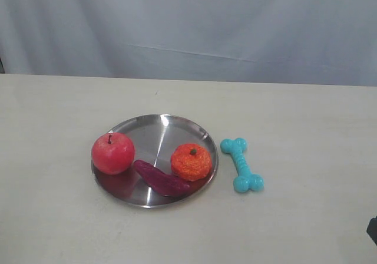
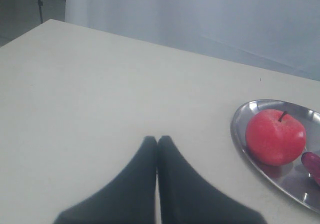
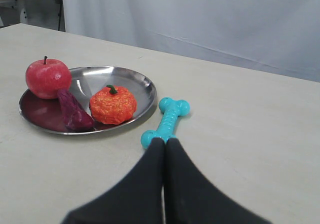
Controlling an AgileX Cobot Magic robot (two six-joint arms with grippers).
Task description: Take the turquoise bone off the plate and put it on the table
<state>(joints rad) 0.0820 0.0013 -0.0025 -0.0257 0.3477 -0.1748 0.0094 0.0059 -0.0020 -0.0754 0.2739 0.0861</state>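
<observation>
The turquoise bone (image 1: 241, 164) lies on the table (image 1: 306, 128) right of centre, just beside the plate (image 1: 156, 128); left gripper (image 2: 157, 140) and right gripper (image 3: 165, 141) both have fingers pressed together

The left gripper (image 2: 157, 140) is closed: its two black fingers (image 2: 132, 189) lie pressed flat against each other, with only a thin straight seam between them. Together they taper from a broad base near the wrist camera to a narrow, blunt tip that points away towards the far side of the scene. The right gripper (image 3: 164, 141) has the same pose, its jaws meeting along a fine line and narrowing to a tip aimed forward. In the exterior view only a small dark sliver (image 1: 373, 229) shows at the near right edge. It is too little to tell which part of the arm it is.
</observation>
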